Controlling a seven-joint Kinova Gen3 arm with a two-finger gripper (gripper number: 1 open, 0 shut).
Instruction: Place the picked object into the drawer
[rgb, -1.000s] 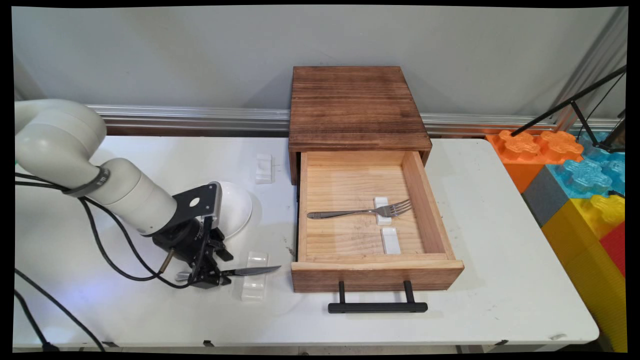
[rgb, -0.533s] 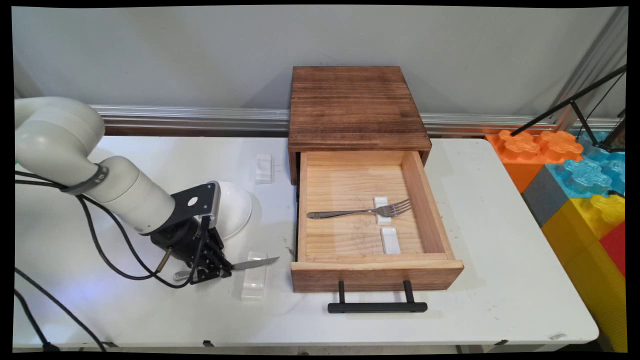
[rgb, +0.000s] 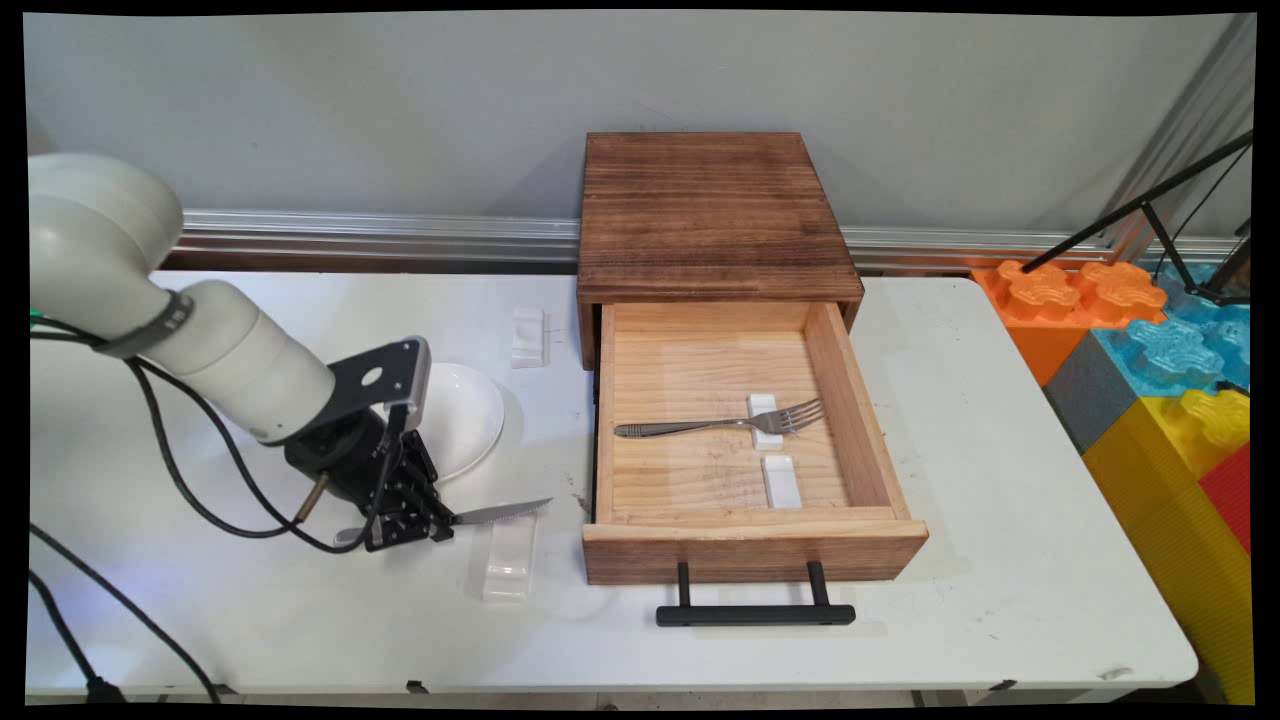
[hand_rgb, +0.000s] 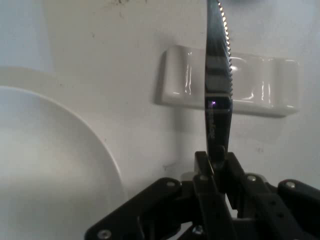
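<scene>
My gripper (rgb: 415, 525) is shut on a steel knife (rgb: 495, 514) by its handle, and the blade points right toward the drawer. The knife hangs a little above a white cutlery rest (rgb: 507, 560) on the table. In the hand view the serrated knife (hand_rgb: 218, 75) runs up from my gripper (hand_rgb: 218, 165) and crosses over the white rest (hand_rgb: 260, 87) below it. A white plate (rgb: 462, 415) lies just behind my hand, and it shows as a white plate (hand_rgb: 50, 165) at the left of the hand view.
A wooden box (rgb: 710, 210) at the back has its drawer (rgb: 750, 545) pulled out with a black handle (rgb: 755, 612). Inside lie a fork (rgb: 715, 424) across a white rest (rgb: 766, 420) and a second rest (rgb: 781, 480). Another rest (rgb: 527, 336) sits behind the plate. Coloured foam blocks (rgb: 1150, 340) stand right.
My gripper has lifted with the knife and drawn slightly left and back, so the blade has come up off the white rest.
</scene>
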